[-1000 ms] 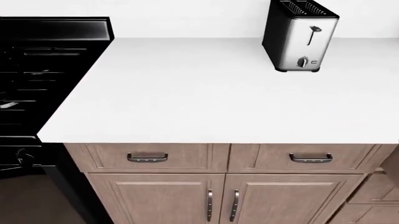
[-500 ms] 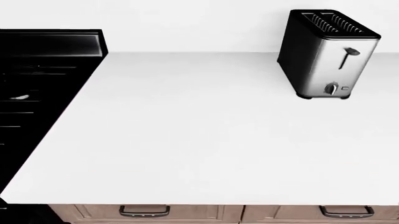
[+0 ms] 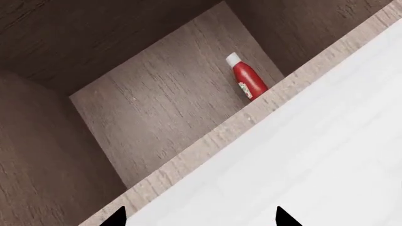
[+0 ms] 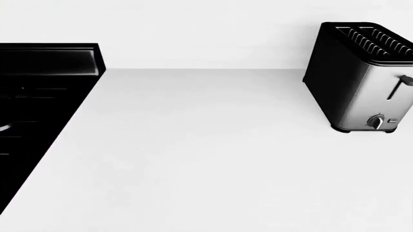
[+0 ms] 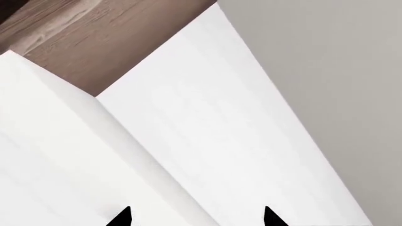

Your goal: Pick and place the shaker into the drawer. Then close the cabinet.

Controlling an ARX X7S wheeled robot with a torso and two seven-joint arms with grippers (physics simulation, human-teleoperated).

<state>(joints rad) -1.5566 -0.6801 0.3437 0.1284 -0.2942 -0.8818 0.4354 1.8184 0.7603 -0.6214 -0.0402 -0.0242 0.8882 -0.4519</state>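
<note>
View advanced over counter [image 4: 213, 159], toaster [image 4: 361, 77] nearer, stove [image 4: 38, 106] left.

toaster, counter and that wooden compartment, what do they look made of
Toaster: brushed metal side with silvery sheen, black casing likely plastic or painted metal. Counter: smooth, plain matte white, could be laminate or stone. Wooden compartment: light brown wood, or a veneer, with visible grain; a red bottle with a pale cap lies inside.
</note>
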